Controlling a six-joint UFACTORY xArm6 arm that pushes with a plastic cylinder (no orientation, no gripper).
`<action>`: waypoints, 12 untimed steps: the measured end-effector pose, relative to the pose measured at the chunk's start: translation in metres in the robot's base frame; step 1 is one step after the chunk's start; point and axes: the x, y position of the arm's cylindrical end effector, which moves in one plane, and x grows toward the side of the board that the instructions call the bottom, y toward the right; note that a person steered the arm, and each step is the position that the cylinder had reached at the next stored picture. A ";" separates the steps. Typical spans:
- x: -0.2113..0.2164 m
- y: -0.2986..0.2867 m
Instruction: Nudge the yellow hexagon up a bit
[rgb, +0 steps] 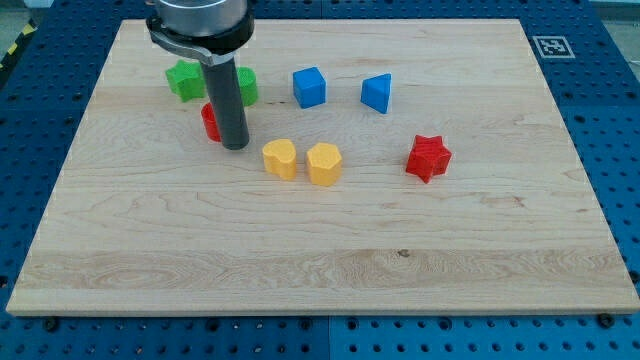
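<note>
Two yellow blocks lie side by side near the board's middle. The right one (323, 163) looks six-sided, the yellow hexagon. The left one (281, 158) looks like a heart. My tip (235, 147) rests on the board just left of the yellow heart, a small gap apart, and further left of the hexagon. A red block (209, 122) sits right against the rod's left side, partly hidden by it; I cannot make out its shape.
A green star (183, 80) and a second green block (246, 85) lie behind the rod at the view's top left. A blue cube (310, 87) and a blue wedge-like block (377, 92) lie above the yellow pair. A red star (429, 157) lies to their right on the wooden board (320, 280).
</note>
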 end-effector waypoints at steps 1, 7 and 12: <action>0.011 0.002; 0.078 0.090; 0.066 0.092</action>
